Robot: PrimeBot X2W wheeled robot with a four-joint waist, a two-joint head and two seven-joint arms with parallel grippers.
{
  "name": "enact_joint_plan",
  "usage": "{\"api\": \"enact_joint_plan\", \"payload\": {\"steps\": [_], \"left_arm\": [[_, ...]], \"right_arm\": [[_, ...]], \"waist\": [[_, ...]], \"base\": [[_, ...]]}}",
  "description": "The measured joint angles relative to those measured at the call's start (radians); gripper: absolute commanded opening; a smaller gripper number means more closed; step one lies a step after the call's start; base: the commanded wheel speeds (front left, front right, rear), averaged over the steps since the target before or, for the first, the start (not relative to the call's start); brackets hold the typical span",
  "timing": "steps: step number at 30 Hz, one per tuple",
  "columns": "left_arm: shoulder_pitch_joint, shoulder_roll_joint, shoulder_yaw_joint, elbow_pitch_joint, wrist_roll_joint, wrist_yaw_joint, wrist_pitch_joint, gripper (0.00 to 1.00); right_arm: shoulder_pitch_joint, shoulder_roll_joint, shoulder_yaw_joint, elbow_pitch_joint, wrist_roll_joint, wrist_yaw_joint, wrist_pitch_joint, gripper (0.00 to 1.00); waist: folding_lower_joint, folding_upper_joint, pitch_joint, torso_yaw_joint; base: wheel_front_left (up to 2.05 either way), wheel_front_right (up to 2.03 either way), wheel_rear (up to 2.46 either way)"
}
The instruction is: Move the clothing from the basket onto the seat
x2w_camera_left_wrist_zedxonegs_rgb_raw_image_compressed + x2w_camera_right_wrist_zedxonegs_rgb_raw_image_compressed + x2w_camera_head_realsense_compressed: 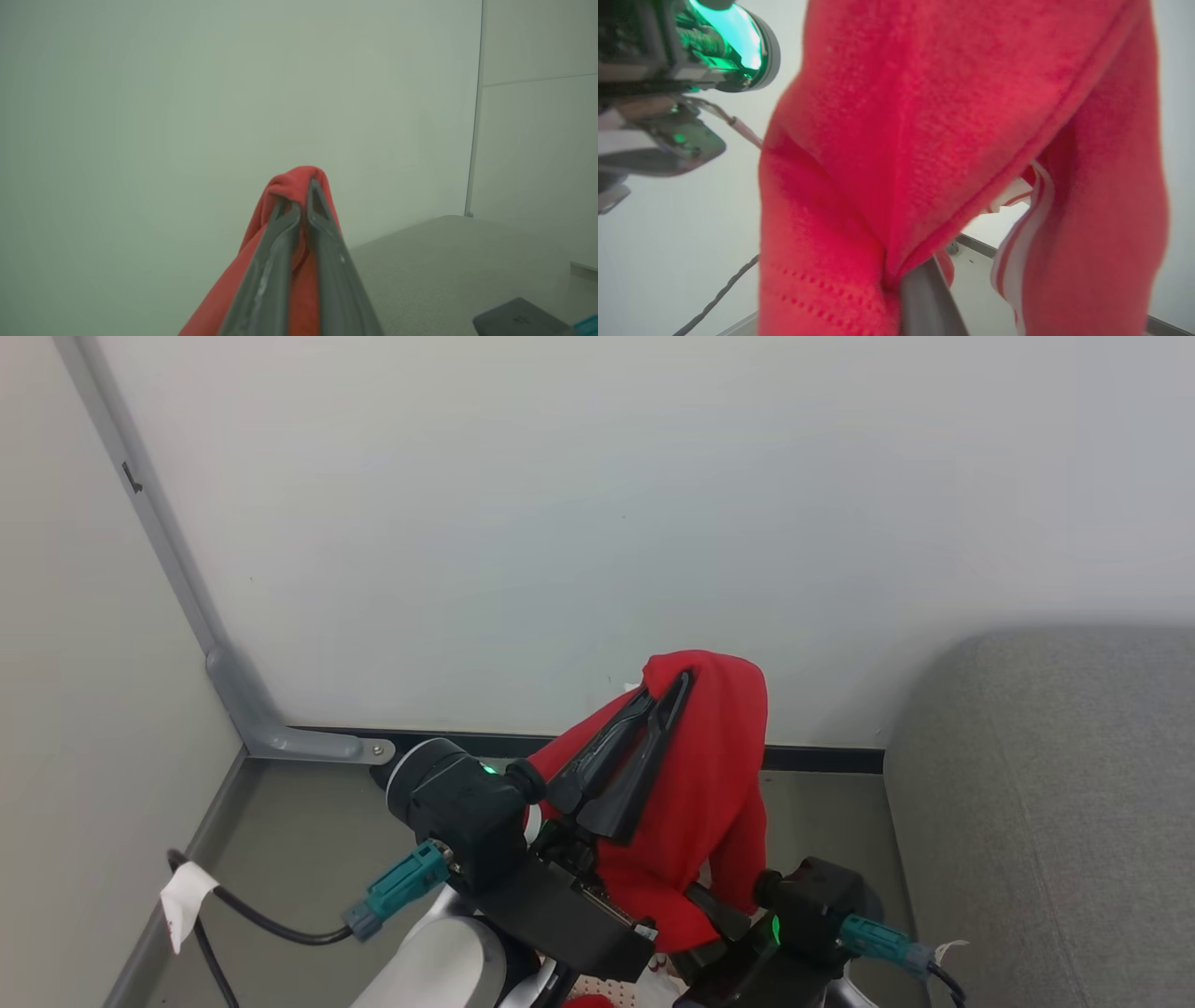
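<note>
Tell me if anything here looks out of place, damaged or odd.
Nothing spilled or damaged. The clothing hangs bunched from the shut left gripper, held up in the air beside the seat.

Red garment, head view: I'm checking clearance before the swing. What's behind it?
Behind the red garment, pinched in the left tool, stand a pale wall and dark baseboard. The stretch directly behind it is covered.

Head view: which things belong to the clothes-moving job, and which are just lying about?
Job: red garment, pinched in the shut left claw; grey seat.
Lying about: grey corner bracket on the wall.
</note>
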Motion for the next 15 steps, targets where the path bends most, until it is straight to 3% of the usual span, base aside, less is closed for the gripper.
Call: {"api": "enact_joint_plan", "payload": {"steps": [10,11,13,15], "left_arm": [[0.000,0.001,-0.001,-0.002,-0.023,0.000,0.013,0.00],[0.000,0.002,-0.002,-0.004,-0.023,0.001,0.016,0.06],[0.003,0.007,-0.006,-0.012,-0.023,0.002,0.022,0.42],[0.007,0.012,-0.014,-0.021,-0.023,0.002,0.027,1.00]], "right_arm": [[-0.014,0.000,0.000,0.022,0.021,0.000,-0.026,0.00],[-0.014,-0.001,-0.005,0.023,0.021,0.000,-0.028,0.00],[-0.014,-0.005,-0.014,0.024,0.021,0.000,-0.036,0.00],[-0.015,-0.014,-0.023,0.025,0.021,0.000,-0.044,0.00]], "waist": [[0.0000,0.0000,-0.005,-0.003],[0.0000,0.0000,-0.005,-0.004],[0.0000,0.0000,-0.006,-0.007],[0.0000,0.0000,-0.006,-0.010]], "base": [[0.00,0.00,0.00],[0.00,0.00,0.00],[0.00,0.00,0.00],[0.00,0.00,0.00]]}}
